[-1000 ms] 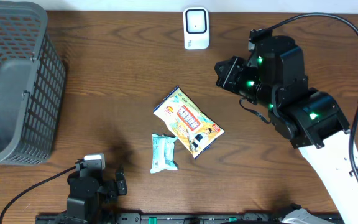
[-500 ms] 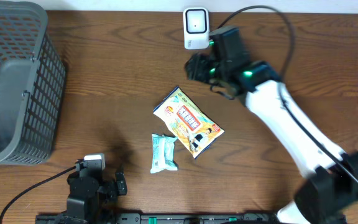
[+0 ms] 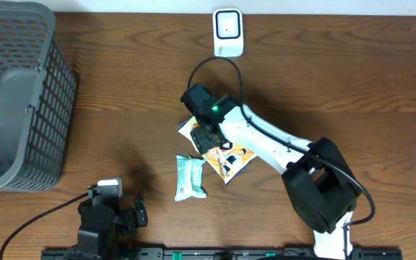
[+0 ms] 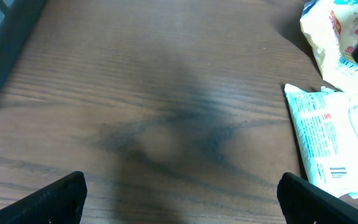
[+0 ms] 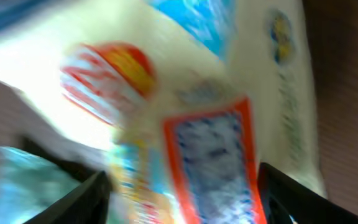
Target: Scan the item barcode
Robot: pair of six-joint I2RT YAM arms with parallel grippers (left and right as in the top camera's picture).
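Left fingers [image 4: 61, 193]: spread wide, empty, low over the counter [image 4: 154, 93], as before. Packet [image 3: 189, 178]: lies just beside the bag. Bag [image 3: 233, 155]: your item, flat at mid-counter. Right fingers [image 5: 82, 202]: shut and high up a second ago, now parted over the bag, holding nothing yet. Scanner [image 3: 227, 32]: at the far edge. You are at pickup; scanning is not yet begun.

left end effector [image 4: 179, 194] spread, right end effector [image 5: 179, 180] spread

Dark brown wooden table [image 3: 121, 108] — long grain, soft even light
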